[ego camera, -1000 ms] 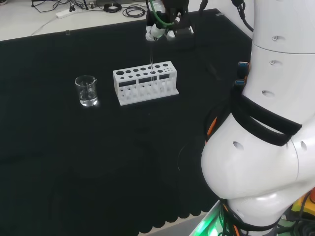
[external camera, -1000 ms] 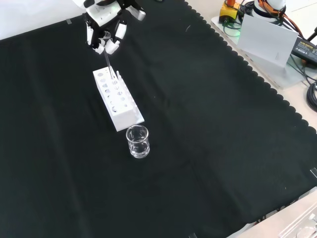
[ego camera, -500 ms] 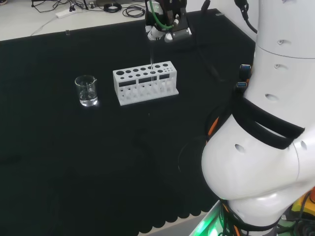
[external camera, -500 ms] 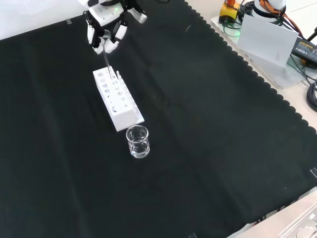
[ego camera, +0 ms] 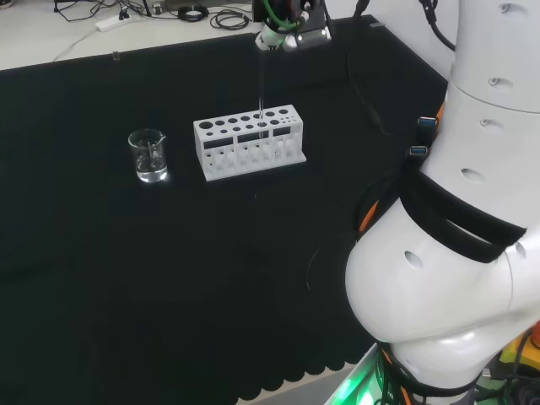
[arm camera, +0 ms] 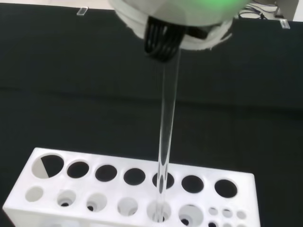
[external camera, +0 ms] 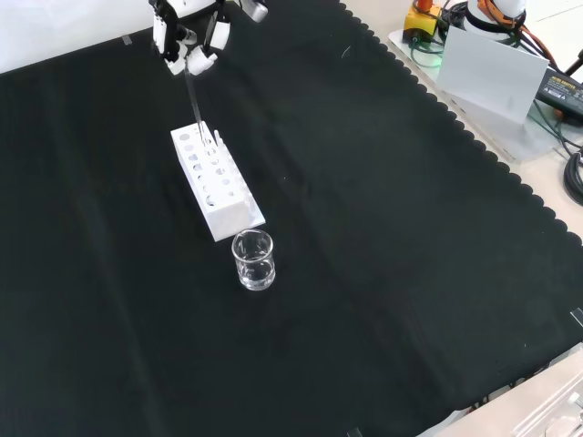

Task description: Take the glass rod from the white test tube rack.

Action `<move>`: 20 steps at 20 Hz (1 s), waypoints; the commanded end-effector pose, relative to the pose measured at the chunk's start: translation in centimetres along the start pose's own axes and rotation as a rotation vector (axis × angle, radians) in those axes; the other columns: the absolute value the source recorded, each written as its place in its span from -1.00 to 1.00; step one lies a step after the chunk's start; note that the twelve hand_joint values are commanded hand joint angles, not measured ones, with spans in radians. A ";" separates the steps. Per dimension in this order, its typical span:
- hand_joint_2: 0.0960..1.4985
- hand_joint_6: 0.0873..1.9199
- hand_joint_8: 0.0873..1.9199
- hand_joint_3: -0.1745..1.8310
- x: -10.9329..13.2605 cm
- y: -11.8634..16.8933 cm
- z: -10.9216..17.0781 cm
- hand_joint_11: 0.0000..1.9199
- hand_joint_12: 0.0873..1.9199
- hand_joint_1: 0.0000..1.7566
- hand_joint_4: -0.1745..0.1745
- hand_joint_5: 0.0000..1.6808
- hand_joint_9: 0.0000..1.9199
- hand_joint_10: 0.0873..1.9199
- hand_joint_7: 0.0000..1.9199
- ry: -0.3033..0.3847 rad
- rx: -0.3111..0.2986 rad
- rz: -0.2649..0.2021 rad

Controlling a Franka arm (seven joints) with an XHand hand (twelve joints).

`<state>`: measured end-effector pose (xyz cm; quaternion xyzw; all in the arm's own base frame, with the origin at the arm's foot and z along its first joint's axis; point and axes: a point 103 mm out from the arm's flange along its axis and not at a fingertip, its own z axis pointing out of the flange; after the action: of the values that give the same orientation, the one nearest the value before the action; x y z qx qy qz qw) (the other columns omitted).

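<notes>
My hand (external camera: pixel 191 41) pinches the glass rod (arm camera: pixel 168 127) at its top; the rod hangs upright below, its tip in a hole of the white rack (ego camera: pixel 247 142), so I'd lift straight up.

My feed: even, bright overhead light; green glow on blurred robot hand (arm camera: pixel 180 19); faint glare on arm link (ego camera: pixel 439 278); shadows negligible.

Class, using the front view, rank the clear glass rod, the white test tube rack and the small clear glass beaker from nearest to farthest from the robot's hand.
1. Clear glass rod: pinched in the hand, hanging straight below it.
2. White test tube rack: below the hand in the front view, with the rod's lower end at its top.
3. Small clear glass beaker: lowest in the view, just past the rack's near end.
</notes>
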<state>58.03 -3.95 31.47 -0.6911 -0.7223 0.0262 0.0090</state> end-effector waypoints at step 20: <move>-0.18 -0.70 0.05 -0.15 1.0 -6.5 -10.9 0.65 -0.18 0.50 -1.00 0.54 0.66 -0.12 0.27 -0.089 -0.031 -0.029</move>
<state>52.95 -3.04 41.97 -0.6823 -0.7290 0.0469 -0.0288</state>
